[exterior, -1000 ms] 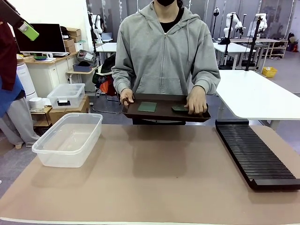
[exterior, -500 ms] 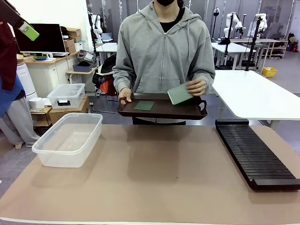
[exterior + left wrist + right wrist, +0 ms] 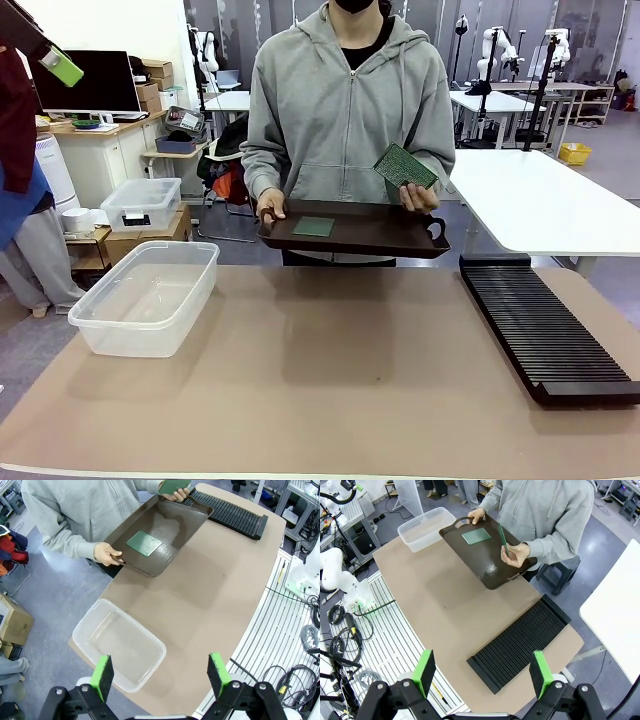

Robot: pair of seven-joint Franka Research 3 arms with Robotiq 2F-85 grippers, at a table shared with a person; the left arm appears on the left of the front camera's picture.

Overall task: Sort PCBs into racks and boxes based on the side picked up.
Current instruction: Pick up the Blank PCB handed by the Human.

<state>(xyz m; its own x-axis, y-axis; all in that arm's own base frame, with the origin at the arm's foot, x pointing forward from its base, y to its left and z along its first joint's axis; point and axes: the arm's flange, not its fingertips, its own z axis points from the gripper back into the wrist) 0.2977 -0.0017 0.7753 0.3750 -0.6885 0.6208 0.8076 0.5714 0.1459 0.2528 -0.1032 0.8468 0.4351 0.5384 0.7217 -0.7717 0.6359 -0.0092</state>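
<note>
The person's hand [image 3: 418, 196] is pinching one PCB [image 3: 404, 166], holding it up tilted over the end of the brown tray [image 3: 370, 238], with the marked face showing. The other hand [image 3: 270, 207] grips the tray's edge, and the second PCB [image 3: 314, 227] lies flat inside. The tub [image 3: 150, 295] and the rack [image 3: 545, 325] sit well apart on the table [image 3: 350, 380]. The left gripper [image 3: 161, 675] and right gripper [image 3: 482, 674] both hang with jaws wide apart, holding nothing.

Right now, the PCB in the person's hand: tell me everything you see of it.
The PCB is a thin green rectangular board, its finely marked face turned to the front camera. It is tilted on a corner, pinched at its lower edge by the person's hand, above the right end of the brown tray and clear of it.
</note>
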